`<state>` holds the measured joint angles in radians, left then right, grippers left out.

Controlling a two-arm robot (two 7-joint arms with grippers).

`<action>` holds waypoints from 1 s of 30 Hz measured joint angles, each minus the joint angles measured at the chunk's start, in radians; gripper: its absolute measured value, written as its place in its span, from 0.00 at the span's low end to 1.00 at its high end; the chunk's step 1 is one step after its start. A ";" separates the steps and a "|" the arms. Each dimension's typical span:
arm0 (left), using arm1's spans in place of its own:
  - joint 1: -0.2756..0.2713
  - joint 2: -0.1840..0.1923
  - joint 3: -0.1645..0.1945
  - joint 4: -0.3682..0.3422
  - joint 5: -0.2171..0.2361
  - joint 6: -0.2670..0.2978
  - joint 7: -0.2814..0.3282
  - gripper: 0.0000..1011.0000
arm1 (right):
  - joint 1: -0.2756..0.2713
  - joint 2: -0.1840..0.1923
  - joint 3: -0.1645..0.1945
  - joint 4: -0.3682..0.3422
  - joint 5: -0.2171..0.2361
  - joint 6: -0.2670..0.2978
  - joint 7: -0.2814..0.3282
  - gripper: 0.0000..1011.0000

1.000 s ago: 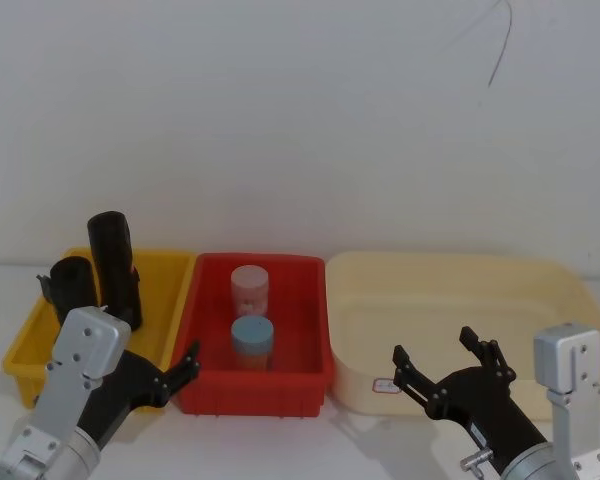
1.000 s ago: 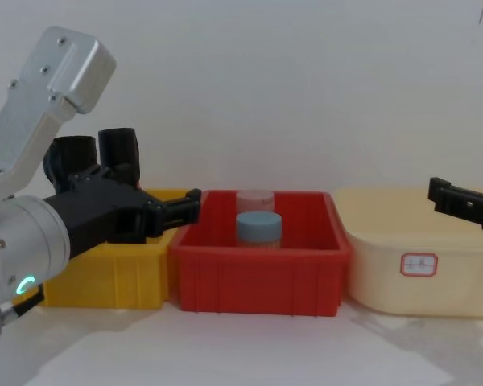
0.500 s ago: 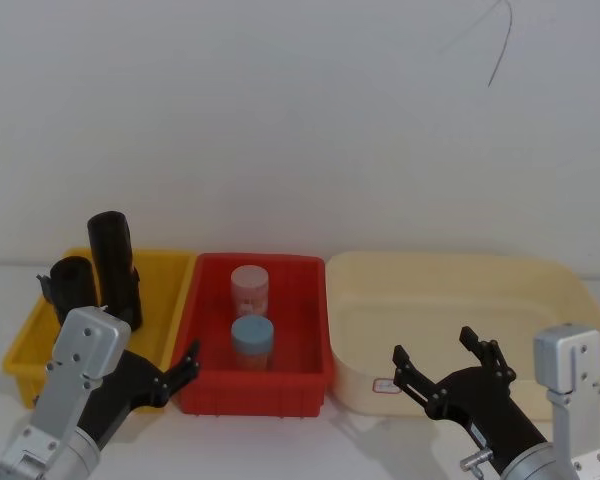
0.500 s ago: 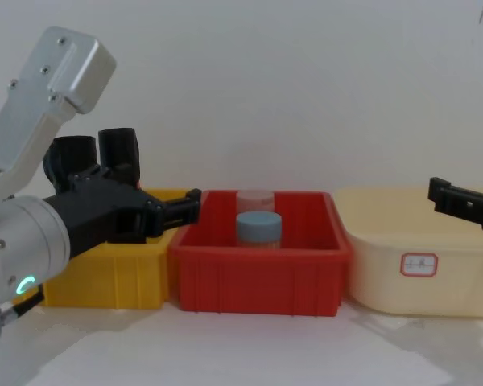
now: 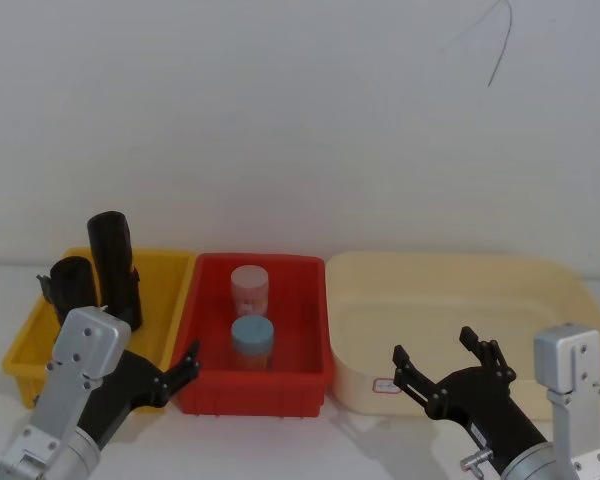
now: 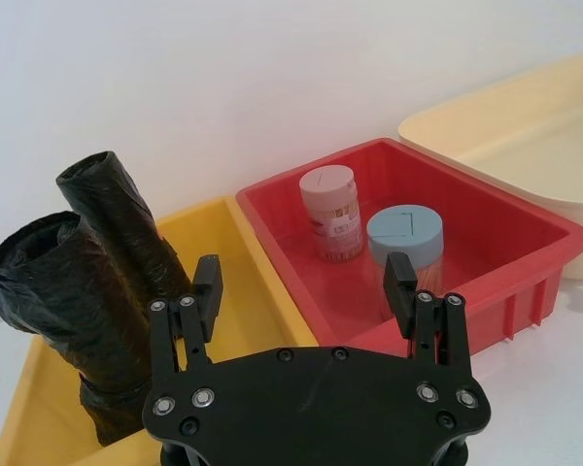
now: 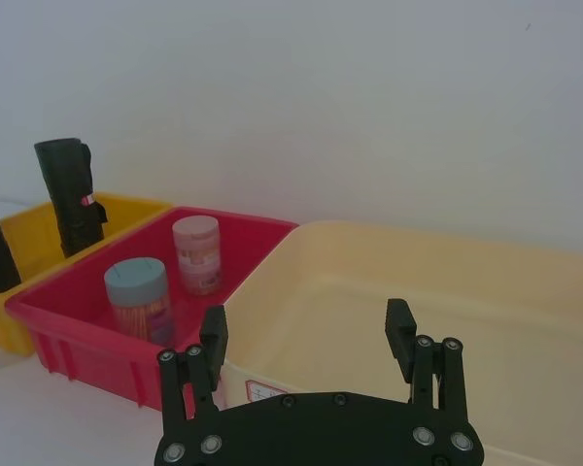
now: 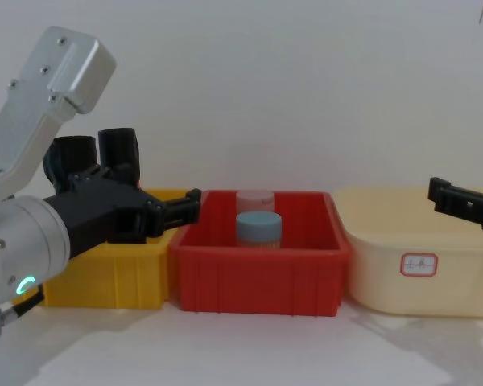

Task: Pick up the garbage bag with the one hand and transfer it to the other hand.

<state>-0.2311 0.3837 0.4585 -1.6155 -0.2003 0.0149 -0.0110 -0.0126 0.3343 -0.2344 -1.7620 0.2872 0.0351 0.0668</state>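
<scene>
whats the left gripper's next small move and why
Probably swing the left gripper leftward to line up with the garbage bag. It is open and empty, aimed at the edge of the red bin, while the bag stands untouched in the yellow bin. The right gripper hovers open before the cream bin.

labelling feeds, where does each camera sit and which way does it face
Head: high, looking down into red bin; left gripper and right gripper low, open.
Chest: low, facing red bin side-on; left arm large.
Left wrist: behind its fingers, facing garbage bag, red bin.
Right wrist: behind its fingers, facing cream bin.
Wrist views share the blue-lidded jar.
</scene>
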 joint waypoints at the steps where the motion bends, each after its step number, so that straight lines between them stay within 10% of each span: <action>1: 0.000 0.000 0.000 0.000 0.000 0.000 0.000 0.99 | 0.000 0.000 0.000 0.000 0.000 0.000 0.000 0.99; 30: 0.089 0.019 -0.096 -0.048 0.003 -0.021 -0.043 0.99 | 0.000 0.000 0.000 0.000 0.000 0.000 0.000 0.99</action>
<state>-0.1421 0.4030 0.3627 -1.6635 -0.1977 -0.0061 -0.0537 -0.0126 0.3343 -0.2344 -1.7620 0.2872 0.0351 0.0668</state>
